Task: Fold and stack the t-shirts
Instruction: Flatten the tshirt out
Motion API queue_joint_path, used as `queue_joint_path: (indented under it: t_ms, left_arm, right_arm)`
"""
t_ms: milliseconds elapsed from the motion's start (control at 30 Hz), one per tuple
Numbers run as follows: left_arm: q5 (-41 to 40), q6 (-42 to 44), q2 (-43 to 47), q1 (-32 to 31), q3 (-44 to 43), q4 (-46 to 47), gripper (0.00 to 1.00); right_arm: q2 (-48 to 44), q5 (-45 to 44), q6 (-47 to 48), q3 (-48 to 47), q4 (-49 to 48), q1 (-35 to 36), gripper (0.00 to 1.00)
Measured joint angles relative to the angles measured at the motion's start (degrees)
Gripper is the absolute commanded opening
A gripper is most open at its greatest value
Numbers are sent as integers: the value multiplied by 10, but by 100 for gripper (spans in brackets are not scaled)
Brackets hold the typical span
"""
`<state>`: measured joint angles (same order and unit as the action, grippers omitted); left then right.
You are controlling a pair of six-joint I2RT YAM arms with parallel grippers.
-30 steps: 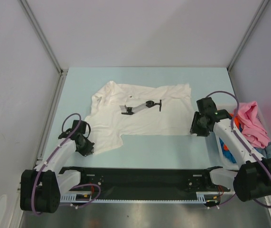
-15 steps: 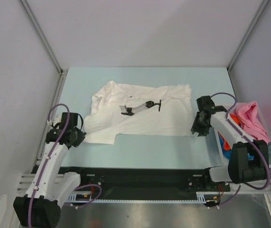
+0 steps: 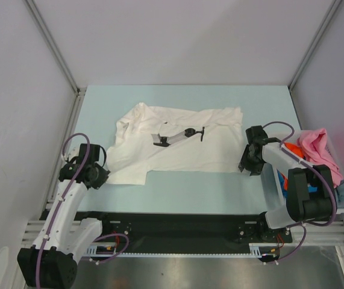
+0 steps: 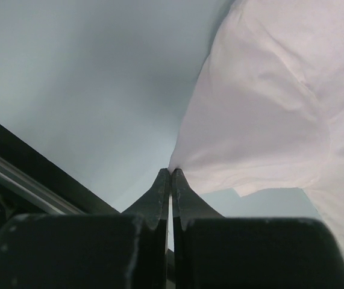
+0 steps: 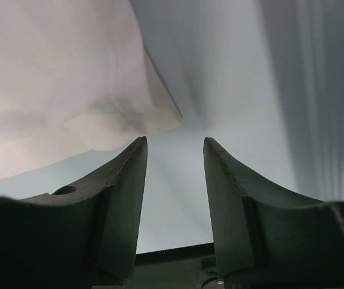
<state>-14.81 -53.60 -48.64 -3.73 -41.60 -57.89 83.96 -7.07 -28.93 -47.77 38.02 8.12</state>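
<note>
As the white shirt, spread on the table, is soft and limp, corners should be taken. One corner is pinched by the left gripper; the right gripper is seen parted, empty, beside another

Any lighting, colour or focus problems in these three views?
Top external: even, soft light, sharp, no glare on the white t-shirt. Left wrist: the left gripper is dark and soft close to the lens, and the shirt takes a pinkish cast. Right wrist: the right gripper is blurred, and faint streaks run down the right side.
</note>
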Motion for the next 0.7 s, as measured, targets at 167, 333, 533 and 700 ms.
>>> queue_joint_path:
  t_ms: [167,333,533,700]
  left_arm:
    - [0,6,0,0,0,1,0]
    - [0,11,0,-1,0,1,0]
    - [0,12,0,-6,0,1,0]
    - [0,12,0,-10,0,1,0]
  right_arm:
    - [5,0,-1,9,-26,0,47]
    - [5,-3,-13,20,-40,0,47]
    - [10,-12,-19,29,-61,-1,45]
    - [10,-21,-22,33,-82,-1,38]
